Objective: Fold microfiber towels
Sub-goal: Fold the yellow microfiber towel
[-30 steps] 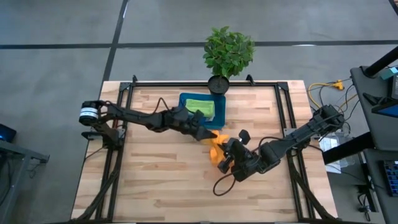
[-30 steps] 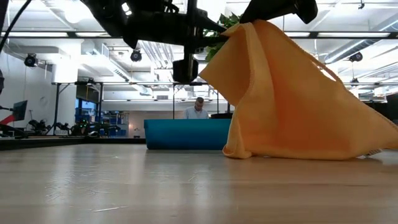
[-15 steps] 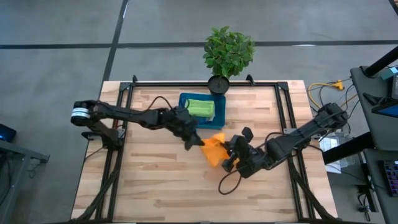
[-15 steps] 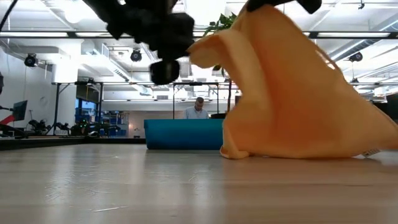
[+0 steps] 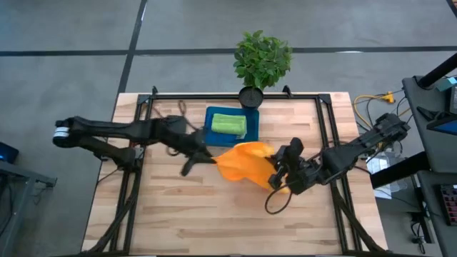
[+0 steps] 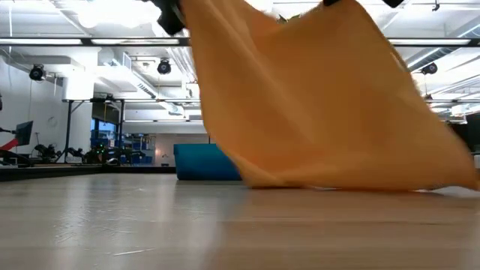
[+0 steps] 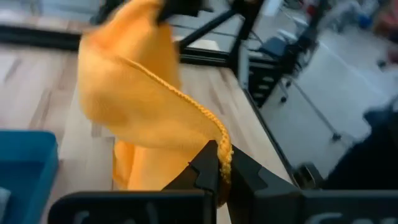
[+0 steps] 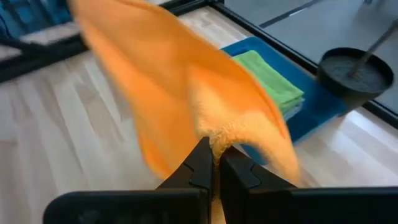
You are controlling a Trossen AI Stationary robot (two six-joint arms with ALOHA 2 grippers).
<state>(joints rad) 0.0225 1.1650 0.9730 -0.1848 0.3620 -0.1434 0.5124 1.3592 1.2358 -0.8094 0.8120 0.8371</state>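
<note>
An orange microfiber towel (image 5: 243, 163) hangs spread between my two grippers over the middle of the table. Its lower edge (image 6: 330, 184) trails on the wood. My left gripper (image 5: 212, 158) is shut on the towel's left end, my right gripper (image 5: 274, 176) on its right end. Both are raised above the table. A lime green towel (image 5: 228, 123) lies folded in the blue tray (image 5: 211, 114) at the far middle. My left gripper pinches the orange towel's stitched edge (image 7: 222, 149) between its two fingers, at a corner of the cloth. The fingers come nearly level from the table's left. The cloth runs away from them toward the other gripper and hangs down to the table. My right gripper pinches a bunched bit of the orange towel's edge (image 8: 214, 140) between its two fingers, slanting down from the table's right. How many layers it has cannot be told. The cloth spreads away from the fingers and hangs below them.
A potted plant (image 5: 262, 63) stands at the far edge behind the tray. Black frame rails (image 5: 141, 128) run along the table's left and right sides. Bare wood lies in front of the towel toward the near edge.
My left gripper has gone up and toward the table's left edge with its corner of the orange towel, rolling as it went. My right gripper has risen and drawn back toward the right. The towel, bunched before, is now spread wide between them, with its lower edge still on the table.
</note>
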